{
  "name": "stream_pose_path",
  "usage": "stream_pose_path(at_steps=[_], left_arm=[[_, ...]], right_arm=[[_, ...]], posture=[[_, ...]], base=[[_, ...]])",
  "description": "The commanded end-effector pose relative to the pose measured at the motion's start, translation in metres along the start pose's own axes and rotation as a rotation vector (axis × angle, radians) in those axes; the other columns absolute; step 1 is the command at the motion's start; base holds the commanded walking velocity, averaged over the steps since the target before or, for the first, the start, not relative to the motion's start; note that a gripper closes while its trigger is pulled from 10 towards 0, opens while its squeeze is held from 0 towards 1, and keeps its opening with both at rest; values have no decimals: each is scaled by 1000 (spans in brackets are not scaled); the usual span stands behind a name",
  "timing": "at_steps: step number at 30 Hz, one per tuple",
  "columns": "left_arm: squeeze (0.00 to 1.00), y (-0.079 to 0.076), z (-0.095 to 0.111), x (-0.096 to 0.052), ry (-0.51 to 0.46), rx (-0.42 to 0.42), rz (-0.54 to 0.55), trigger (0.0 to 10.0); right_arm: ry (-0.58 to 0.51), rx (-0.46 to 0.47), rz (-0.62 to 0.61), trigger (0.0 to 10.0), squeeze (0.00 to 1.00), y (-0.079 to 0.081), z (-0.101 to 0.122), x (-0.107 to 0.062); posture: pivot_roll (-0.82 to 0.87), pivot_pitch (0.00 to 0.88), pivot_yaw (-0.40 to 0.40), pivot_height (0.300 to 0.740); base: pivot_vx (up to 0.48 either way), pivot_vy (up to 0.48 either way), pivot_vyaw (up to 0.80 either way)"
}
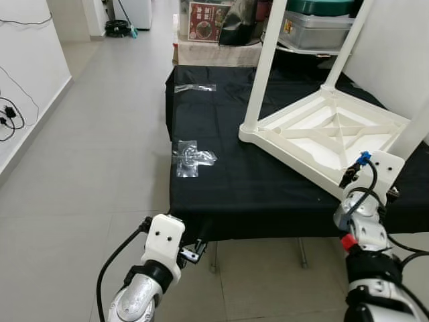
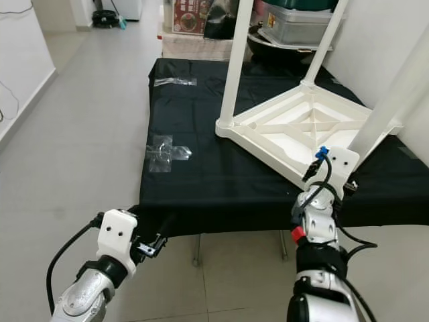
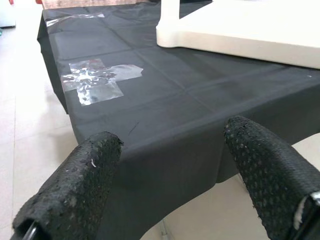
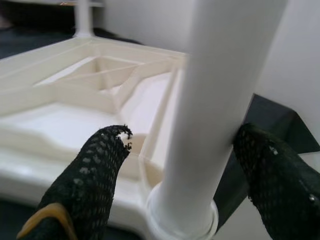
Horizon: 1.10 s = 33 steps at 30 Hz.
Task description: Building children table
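A white plastic children's table [image 1: 322, 134] lies upside down on a low table under a black cloth [image 1: 221, 181]. Two of its legs [image 1: 265, 60] stand up at the far corners. A third leg [image 4: 215, 100] rises from the near right corner socket. My right gripper [image 4: 180, 145] is open around this leg just above the socket; one finger [image 4: 265, 170] touches it and the other stands a little apart. At the cloth's front left edge my left gripper [image 3: 170, 140] hovers open, with nothing between its fingers [image 3: 80, 180].
Two patches of clear tape [image 1: 191, 157] are stuck on the left part of the cloth. Boxes and a storage bin [image 1: 315, 30] are stacked behind the table, and a white wall [image 1: 395, 47] runs along the right. Grey tiled floor [image 1: 87, 168] lies to the left.
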State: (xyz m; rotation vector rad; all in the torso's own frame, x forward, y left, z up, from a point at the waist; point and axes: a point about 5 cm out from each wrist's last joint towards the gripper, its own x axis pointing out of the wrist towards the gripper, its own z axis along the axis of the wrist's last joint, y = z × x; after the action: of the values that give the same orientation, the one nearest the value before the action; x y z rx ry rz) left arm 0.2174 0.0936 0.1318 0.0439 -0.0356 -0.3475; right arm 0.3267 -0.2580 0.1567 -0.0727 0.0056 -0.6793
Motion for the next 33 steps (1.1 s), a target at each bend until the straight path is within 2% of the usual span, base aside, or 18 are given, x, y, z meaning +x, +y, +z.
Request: stream_pose_path(at_steps=[1,3,4,5,6,8,9,10,11,13,16,20,27,33], left_arm=[[0,-2,-2,0,17,-4,-10,10000],[0,-2,-2,0,17,-4,-10,10000],[0,-1,-2,0,16,-6,-9,10000],[0,-1,-2,0,16,-6,-9,10000],[0,-1,-2,0,15,-9,-5,10000],[0,2,-1,0,16,-27,19,10000],[0,2,-1,0,16,-27,19,10000],[0,4,-1,0,16,-35,33,10000],[0,4,-1,0,16,-35,33,10000],[0,5,-2,0,21,-42,45,10000],[0,5,-2,1,26,-46,47,10000],[0,7,-3,1,28,-48,56,10000],[0,9,-4,1,38,-63,78,10000],[0,12,-4,1,42,-82,99,10000]], right_arm=[[-72,-66,158,10000,0,20,2,-25],[-72,-66,158,10000,0,20,2,-25],[-109,-88,215,10000,0,24,1,-34],[-109,-88,215,10000,0,24,1,-34],[-147,-89,292,10000,0,30,1,-45],[-213,-29,492,10000,0,48,5,-65],[-213,-29,492,10000,0,48,5,-65],[-231,7,608,10000,0,60,8,-75],[-231,7,608,10000,0,60,8,-75],[-210,35,749,10000,0,76,10,-83],[-185,14,803,10000,0,84,8,-83],[-167,9,821,10000,0,86,8,-79],[-183,4,830,10000,0,88,13,-69],[-186,1,909,10000,0,96,17,-68]], posture=[[51,68,-89,740],[51,68,-89,740],[51,70,-90,740],[51,70,-90,740],[54,72,-89,740],[53,76,-89,740],[53,76,-89,740],[51,77,-88,740],[51,77,-88,740],[52,79,-87,740],[55,78,-92,740],[58,82,-93,740],[57,86,-96,740],[59,91,-98,740]], base=[[0,0,0],[0,0,0],[0,0,0],[0,0,0],[0,0,0],[0,0,0],[0,0,0],[0,0,0],[0,0,0],[0,0,0],[87,0,0],[299,-220,0],[340,-330,0],[176,-161,0]])
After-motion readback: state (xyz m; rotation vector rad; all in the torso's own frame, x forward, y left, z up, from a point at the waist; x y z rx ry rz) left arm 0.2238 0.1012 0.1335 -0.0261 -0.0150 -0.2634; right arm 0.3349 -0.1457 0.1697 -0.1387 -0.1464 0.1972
